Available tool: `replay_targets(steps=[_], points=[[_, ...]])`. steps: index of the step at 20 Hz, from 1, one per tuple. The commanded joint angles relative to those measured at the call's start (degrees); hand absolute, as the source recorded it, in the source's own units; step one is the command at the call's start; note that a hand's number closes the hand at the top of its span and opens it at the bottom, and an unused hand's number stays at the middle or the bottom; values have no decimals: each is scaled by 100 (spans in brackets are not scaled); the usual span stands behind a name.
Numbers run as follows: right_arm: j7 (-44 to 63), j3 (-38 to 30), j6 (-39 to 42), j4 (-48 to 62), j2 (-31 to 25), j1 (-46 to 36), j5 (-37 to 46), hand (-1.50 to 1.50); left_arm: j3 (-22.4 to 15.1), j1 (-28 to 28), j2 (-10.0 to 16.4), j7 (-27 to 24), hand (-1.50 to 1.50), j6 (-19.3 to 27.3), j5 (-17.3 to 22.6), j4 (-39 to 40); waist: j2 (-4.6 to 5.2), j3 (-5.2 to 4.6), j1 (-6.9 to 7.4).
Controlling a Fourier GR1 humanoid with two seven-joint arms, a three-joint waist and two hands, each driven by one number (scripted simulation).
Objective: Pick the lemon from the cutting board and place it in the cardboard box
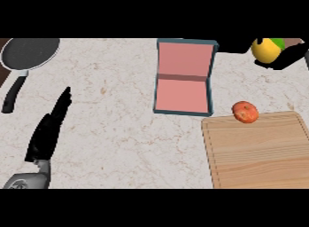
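Head view: the right hand (292, 56) shows at the upper right edge, its black fingers (235, 45) curled round the lemon (266, 48), so the lemon sits between them, off the cutting board (258, 153). The cardboard box (213, 75), open with a pink floor, lies on the worktop (117, 133) just left of and below those fingers. The lemon is beside the box's far right corner, not in it. A red-orange fruit (245, 111) rests at the board's far edge, below the lemon-holding fingers. The left hand (44, 139) rests at the lower left, its fingers (63, 103) straight and close together, holding nothing. A black frying pan (29, 53) lies beyond their tips, its handle (13, 95) just to their left.
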Motion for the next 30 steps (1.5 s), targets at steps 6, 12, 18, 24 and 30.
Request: replay_targets(steps=[6,12,18,24,30], points=[[-215,337,1129,541,524,-1113,-251,150,240,-190,166,101,0,-60,73,140,-49,-13,-208],[185,640,684,842,1219,-1318,-112,150,406,309,327,-307,0,-294,290,68,-62,-17,-216],[665,930,435,1177,1832,-1632,123,150,207,289,7,-368,0,-36,76,187,-52,-18,-240],[1123,1171,-258,1405,2470,-1475,446,150,227,192,-9,-211,0,42,-8,89,-76,-17,-304],[1458,979,-416,1979,2772,-1479,377,-150,253,133,95,-147,0,-159,81,50,-5,-16,-165]])
